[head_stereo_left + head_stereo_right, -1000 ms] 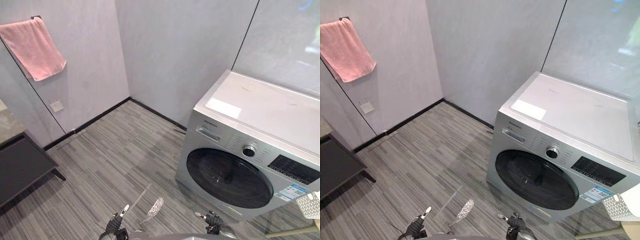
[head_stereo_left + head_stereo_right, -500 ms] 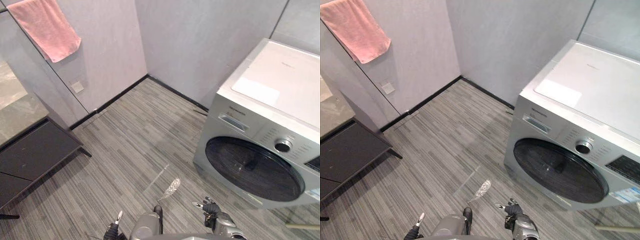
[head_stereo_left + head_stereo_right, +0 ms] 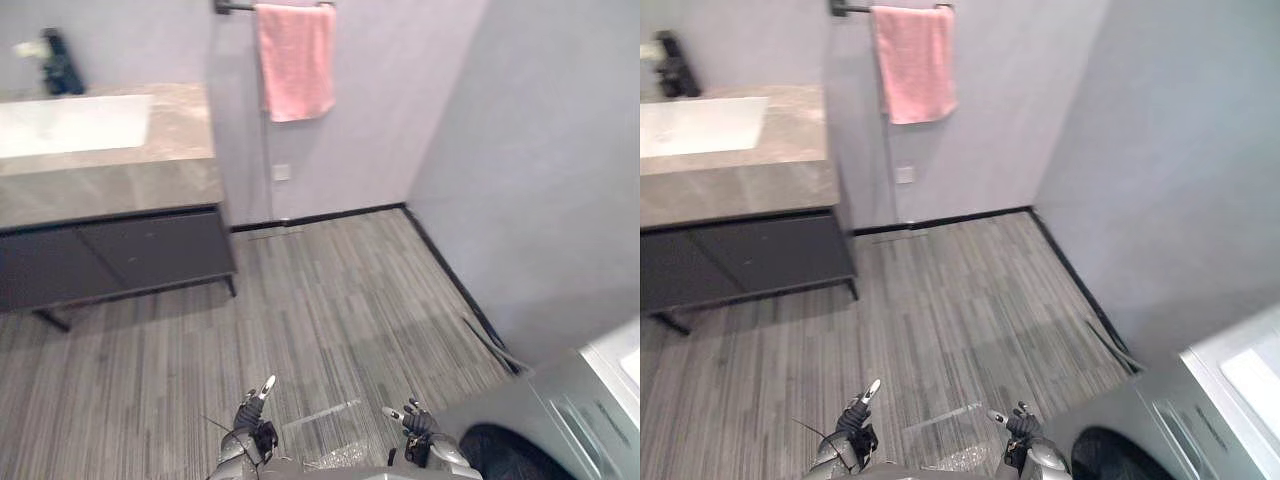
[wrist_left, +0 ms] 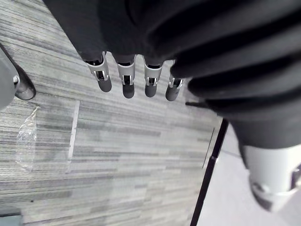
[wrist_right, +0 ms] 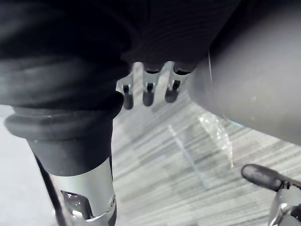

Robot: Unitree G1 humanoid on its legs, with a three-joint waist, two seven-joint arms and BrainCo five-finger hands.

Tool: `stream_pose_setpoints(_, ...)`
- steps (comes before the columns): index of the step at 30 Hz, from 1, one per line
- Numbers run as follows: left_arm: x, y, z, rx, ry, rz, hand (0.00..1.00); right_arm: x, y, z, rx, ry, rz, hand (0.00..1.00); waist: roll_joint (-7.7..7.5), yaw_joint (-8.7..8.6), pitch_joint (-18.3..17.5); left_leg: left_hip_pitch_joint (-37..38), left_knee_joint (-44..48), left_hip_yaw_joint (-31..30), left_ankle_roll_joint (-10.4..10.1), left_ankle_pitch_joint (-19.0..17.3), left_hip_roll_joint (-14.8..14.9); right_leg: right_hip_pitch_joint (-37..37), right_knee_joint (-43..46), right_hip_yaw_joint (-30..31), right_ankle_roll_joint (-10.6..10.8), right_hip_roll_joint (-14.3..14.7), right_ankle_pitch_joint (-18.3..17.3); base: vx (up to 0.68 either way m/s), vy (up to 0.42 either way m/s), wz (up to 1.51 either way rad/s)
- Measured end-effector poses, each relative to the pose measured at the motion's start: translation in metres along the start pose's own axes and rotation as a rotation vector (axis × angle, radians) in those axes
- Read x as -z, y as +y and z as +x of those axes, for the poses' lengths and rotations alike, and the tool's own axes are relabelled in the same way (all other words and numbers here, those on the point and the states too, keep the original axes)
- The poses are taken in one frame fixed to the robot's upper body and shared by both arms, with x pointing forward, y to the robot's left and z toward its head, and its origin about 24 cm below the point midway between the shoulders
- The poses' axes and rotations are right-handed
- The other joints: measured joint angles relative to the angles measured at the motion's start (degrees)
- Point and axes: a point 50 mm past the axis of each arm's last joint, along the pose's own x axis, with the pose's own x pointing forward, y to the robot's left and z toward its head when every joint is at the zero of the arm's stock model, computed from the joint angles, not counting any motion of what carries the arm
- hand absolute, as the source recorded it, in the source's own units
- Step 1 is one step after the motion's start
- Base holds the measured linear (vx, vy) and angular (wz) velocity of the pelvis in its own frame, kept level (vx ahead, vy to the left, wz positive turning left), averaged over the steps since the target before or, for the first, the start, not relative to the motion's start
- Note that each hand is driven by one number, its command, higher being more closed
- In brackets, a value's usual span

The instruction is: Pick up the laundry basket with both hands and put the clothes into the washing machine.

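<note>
Washing machine [image 3: 560, 412], low at the right by the grey wall [image 3: 540, 150]; left hand [image 3: 252, 425] and right hand [image 3: 416, 427] over striped floor [image 3: 330, 300], fingers [image 4: 125, 81] straight and apart, holding nothing; likely fault: reaching the door empty-handed, basket never grasped.

Pink towel [image 3: 295, 60] hung from a black rail [image 3: 232, 7] on the wall ahead of me, white socket [image 3: 281, 172] below it. To my left: stone counter [image 3: 120, 165] w/ white sink [image 3: 70, 122], dark cabinet [image 3: 120, 255] underneath. Clear plastic scrap [image 4: 26, 141] lay on the grey striped floor [image 3: 330, 290].
</note>
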Motion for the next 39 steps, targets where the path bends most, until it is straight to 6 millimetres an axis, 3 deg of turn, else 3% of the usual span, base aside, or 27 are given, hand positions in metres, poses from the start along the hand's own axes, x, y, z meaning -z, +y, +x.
stream_pose_setpoints(2,0.002,0.013,0.0,-0.035,0.014,0.01,0.0,0.004,0.0,-0.001,0.005,0.017,0.004,0.0,-0.24,-0.37,-0.33,0.02,0.64,-4.82,-1.84,-1.62,0.02,3.39,-9.18,-1.11,4.26,-0.2,2.69,0.18,-0.355,1.56)
stream_pose_setpoints(3,0.004,0.025,-0.001,-0.073,0.02,0.003,0.0,0.008,0.002,-0.001,0.009,0.035,0.012,0.0,-1.37,-0.16,-1.1,0.11,0.51,-6.58,-3.14,-2.45,-0.01,5.22,-13.49,-6.54,5.93,-1.61,7.14,0.26,-0.593,0.92)
stream_pose_setpoints(4,0.011,0.032,-0.004,-0.099,0.04,-0.016,0.0,0.005,0.0,0.0,0.021,0.035,0.023,0.0,-0.96,0.15,-2.13,-0.01,0.46,-6.67,-4.35,-3.14,1.53,7.36,-16.27,-11.0,7.29,-1.66,4.2,0.2,-0.495,0.69)
stream_pose_setpoints(6,0.023,0.035,-0.007,-0.118,0.085,-0.027,0.0,-0.008,-0.004,0.004,0.033,0.001,0.036,0.0,2.03,-0.01,-2.76,-0.55,-1.26,-6.1,-5.64,-2.77,5.0,8.73,-20.37,-13.72,6.78,0.76,3.87,0.12,-0.4,0.15)
stream_pose_setpoints(8,0.044,0.035,-0.013,-0.132,0.154,-0.055,0.0,-0.02,-0.016,0.006,0.065,-0.029,0.05,0.0,4.94,-0.03,-4.2,-1.0,-6.17,-5.74,-8.77,-0.82,9.53,9.38,-24.59,-15.93,5.46,4.21,4.71,0.05,-0.416,0.12)
stream_pose_setpoints(10,0.047,0.037,-0.014,-0.14,0.166,-0.065,0.0,-0.019,-0.027,0.005,0.096,-0.021,0.044,0.0,5.22,-0.2,-4.32,-0.51,-8.11,-5.58,-10.77,1.38,11.65,11.64,-27.33,-17.8,4.24,5.94,5.53,0.03,-0.293,0.34)
stream_pose_setpoints(12,0.045,0.041,-0.013,-0.152,0.159,-0.071,0.0,-0.02,-0.034,0.005,0.113,-0.019,0.035,0.0,4.51,-0.24,-4.01,-1.42,-8.37,-4.2,-12.26,3.42,12.92,13.12,-29.61,-19.75,2.94,7.25,6.41,-0.03,-0.207,0.43)
stream_pose_setpoints(16,0.037,0.047,-0.011,-0.172,0.138,-0.073,0.0,-0.024,-0.031,0.007,0.112,-0.021,0.033,0.0,2.87,-0.5,-2.75,-5.45,-7.68,5.55,-12.12,7.82,13.44,13.21,-31.04,-23.86,1.4,7.28,7.52,-0.12,-0.098,0.59)
stream_pose_setpoints(19,0.04,0.047,-0.012,-0.176,0.146,-0.073,0.0,-0.017,-0.036,0.006,0.139,0.004,0.069,0.0,3.62,-0.57,-2.28,-4.4,-11.4,13.16,-11.1,8.7,14.69,14.92,-31.83,-27.51,1.45,7.01,6.95,-0.17,0.007,0.67)
stream_pose_setpoints(23,0.046,0.052,-0.015,-0.185,0.166,-0.06,0.0,-0.006,-0.037,0.004,0.147,0.043,0.092,0.0,3.56,-1.32,-2.58,-1.81,-19.91,14.15,-9.08,10.84,13.2,16.59,-35.62,-26.08,2.41,5.99,7.27,-0.18,0.034,0.25)
stream_pose_setpoints(25,0.049,0.058,-0.017,-0.187,0.182,-0.019,0.0,-0.001,-0.039,0.003,0.152,0.061,0.098,0.0,3.32,-2.72,-2.58,-0.47,-24.74,14.59,-7.9,11.65,12.01,16.88,-37.94,-24.01,3.13,5.07,7.7,-0.07,0.043,0.21)
stream_pose_setpoints(30,0.048,0.064,-0.018,-0.197,0.182,0.012,0.0,0.009,-0.04,0.0,0.146,0.092,0.096,0.0,2.83,-3.33,-2.82,-0.07,-25.3,15.43,-7.93,11.7,10.51,17.04,-39.72,-20.81,3.29,4.27,7.8,-0.03,0.081,-0.08)
stream_pose_setpoints(39,0.049,0.067,-0.018,-0.197,0.193,0.036,0.0,0.014,-0.045,-0.001,0.152,0.112,0.069,0.0,2.41,-3.51,-3.67,1.06,-24.21,16.08,-8.08,11.79,10.46,18.08,-39.43,-19.53,3.4,4.48,7.87,0.06,0.022,-0.08)
